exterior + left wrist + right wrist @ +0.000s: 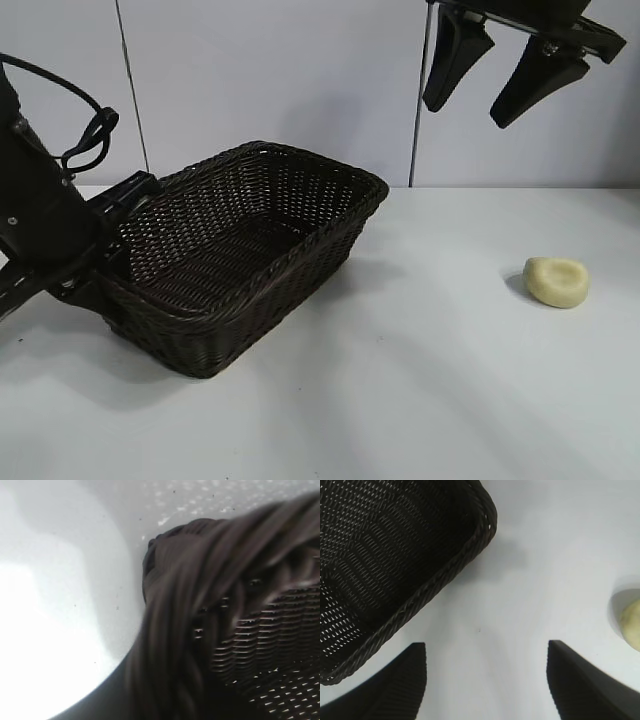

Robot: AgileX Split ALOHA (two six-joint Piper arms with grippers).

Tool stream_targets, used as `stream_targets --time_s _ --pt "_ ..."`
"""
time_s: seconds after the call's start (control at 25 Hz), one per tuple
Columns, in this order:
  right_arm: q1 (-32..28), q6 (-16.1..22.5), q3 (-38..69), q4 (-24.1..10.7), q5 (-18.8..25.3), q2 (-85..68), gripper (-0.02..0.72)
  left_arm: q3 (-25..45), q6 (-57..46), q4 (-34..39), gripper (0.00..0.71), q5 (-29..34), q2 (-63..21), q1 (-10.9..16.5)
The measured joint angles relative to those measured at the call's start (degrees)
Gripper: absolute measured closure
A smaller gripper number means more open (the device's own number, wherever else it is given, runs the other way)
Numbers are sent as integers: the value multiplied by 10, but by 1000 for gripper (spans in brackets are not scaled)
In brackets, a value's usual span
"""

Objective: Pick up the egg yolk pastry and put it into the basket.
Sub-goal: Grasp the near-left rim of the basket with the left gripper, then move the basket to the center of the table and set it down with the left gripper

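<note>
Pale yellow, rounded egg yolk pastry (pixel 556 281) sits on the white table (pixel 420 380), well right of the dark brown woven wicker basket (pixel 240 265), untouched. Right gripper (pixel 510 75) hangs high above it, jaws wide, nothing held. Left gripper (pixel 105 270) is at the basket's near-left rim; the braided edge fills its wrist view, but whether the jaws actually clamp it can't be told. Best approach: steady the basket, drop the right gripper straight over the pastry, close gently, since it likely squashes.
</note>
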Motion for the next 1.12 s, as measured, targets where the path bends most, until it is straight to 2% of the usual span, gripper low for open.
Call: stream_targets --time_s 0.24,0.48,0.6,0.84,1.12 --pt "0 0 0 0 0 0 208 -50 24 4 609 74 -16 12" --pt "0 0 0 0 0 0 208 -108 155 -44 609 135 -23 62" --pt "0 0 0 0 0 0 208 -118 229 -68 609 162 -21 78" --pt "0 0 0 -1 2 0 208 -144 341 -75 609 216 1 81" --pt "0 0 0 -1 5 0 208 -237 471 -73 609 305 63 81"
